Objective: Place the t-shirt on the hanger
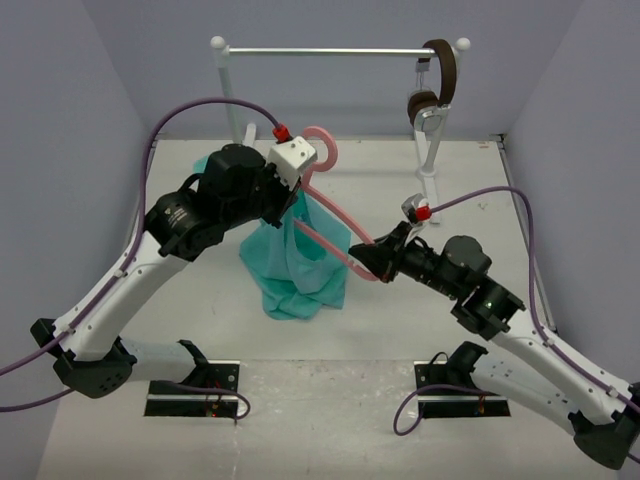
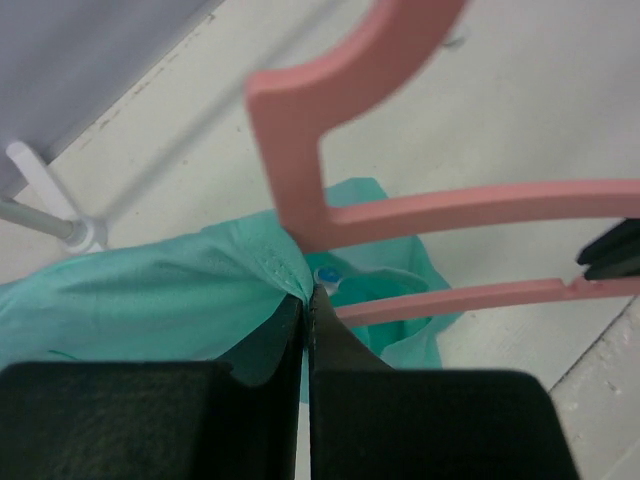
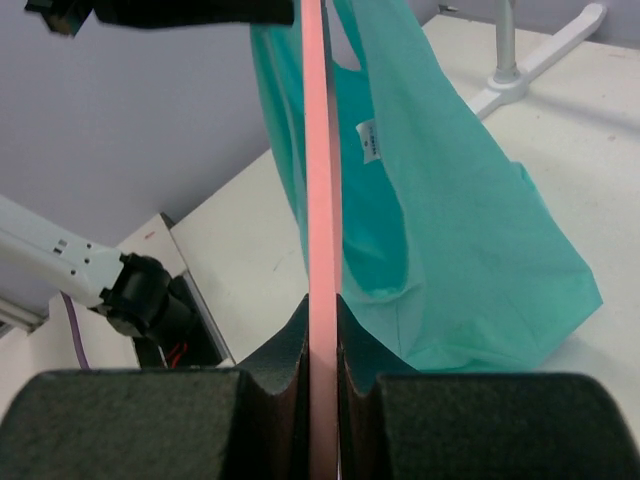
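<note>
Working over the surface (image 1: 480, 190), with the t-shirt (image 1: 295, 270) dangling at centre of the top view, lower edge seemingly down toward 6 o'clock. Gripping one arm of the hanger (image 3: 322, 200) from 3 o'clock with the right end effector (image 3: 322, 310), clamped tight, hook up at 12. Pinching the collar seam with the left end effector (image 2: 308, 300), clenched on fabric from 10 o'clock. Probably best: hold the collar taut, feed the free hanger arm toward 9 o'clock, steer past the neck label (image 3: 368, 140).
</note>
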Robot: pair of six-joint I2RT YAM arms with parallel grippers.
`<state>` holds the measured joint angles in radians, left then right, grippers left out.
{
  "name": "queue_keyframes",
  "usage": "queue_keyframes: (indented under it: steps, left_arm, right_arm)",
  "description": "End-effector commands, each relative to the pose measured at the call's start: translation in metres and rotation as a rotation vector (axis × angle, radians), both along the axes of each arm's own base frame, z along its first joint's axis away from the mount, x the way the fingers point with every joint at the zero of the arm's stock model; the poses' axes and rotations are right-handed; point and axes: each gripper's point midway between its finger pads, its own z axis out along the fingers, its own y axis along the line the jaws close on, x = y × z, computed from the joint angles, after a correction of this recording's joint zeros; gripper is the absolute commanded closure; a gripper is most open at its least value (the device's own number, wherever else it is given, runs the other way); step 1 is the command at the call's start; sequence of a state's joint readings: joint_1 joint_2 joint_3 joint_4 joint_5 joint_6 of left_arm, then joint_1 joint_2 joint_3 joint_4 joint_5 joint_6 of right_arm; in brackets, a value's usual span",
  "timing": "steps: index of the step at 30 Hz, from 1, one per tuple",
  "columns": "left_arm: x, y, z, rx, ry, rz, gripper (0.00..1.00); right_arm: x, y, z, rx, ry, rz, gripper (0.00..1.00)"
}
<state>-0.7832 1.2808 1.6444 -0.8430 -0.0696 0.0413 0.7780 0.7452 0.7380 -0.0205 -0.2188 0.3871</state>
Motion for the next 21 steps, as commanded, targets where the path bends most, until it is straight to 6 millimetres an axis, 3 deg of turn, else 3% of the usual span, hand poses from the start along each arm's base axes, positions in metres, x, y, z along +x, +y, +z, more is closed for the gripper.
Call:
queue_keyframes:
  steps: [1, 3, 6, 7, 8, 9, 10, 15, 19, 21]
  left_arm:
    - [-0.028, -0.013, 0.001, -0.016, 0.049, -0.151, 1.0]
    - [-0.033, -0.011, 0.013, -0.041, 0.028, -0.16, 1.0]
    - [-0.036, -0.005, 0.029, -0.063, -0.012, -0.154, 1.0]
    - [-0.034, 0.0, 0.034, -0.062, -0.03, -0.129, 0.88]
    - [-0.03, 0.006, 0.04, -0.06, -0.055, -0.091, 0.61]
    - [-0.022, 0.016, 0.046, -0.051, -0.086, -0.027, 0.15]
    - [-0.015, 0.025, 0.052, -0.049, -0.116, 0.033, 0.0]
    - [-0.005, 0.057, 0.094, -0.101, -0.301, 0.179, 0.0]
    - [-0.002, 0.042, 0.099, -0.009, -0.426, 0.028, 0.0]
    - [-0.008, 0.023, 0.095, 0.069, -0.477, -0.147, 0.0]
  right_arm:
    - [0.026, 0.008, 0.043, 0.157, -0.061, -0.084, 1.0]
    - [0.039, 0.005, 0.034, 0.162, -0.032, -0.155, 1.0]
    - [0.042, 0.001, 0.025, 0.185, -0.04, -0.183, 1.0]
    - [0.038, 0.0, 0.022, 0.193, -0.052, -0.172, 1.0]
    - [0.033, -0.002, 0.025, 0.213, -0.071, -0.158, 1.0]
    - [0.03, -0.004, 0.027, 0.226, -0.084, -0.153, 1.0]
    - [0.026, -0.008, 0.032, 0.236, -0.103, -0.148, 1.0]
    - [0.011, -0.019, 0.021, 0.174, -0.198, -0.112, 1.0]
    - [-0.008, -0.024, 0.013, 0.134, -0.266, -0.013, 1.0]
    - [-0.017, -0.032, 0.004, 0.091, -0.314, 0.048, 1.0]
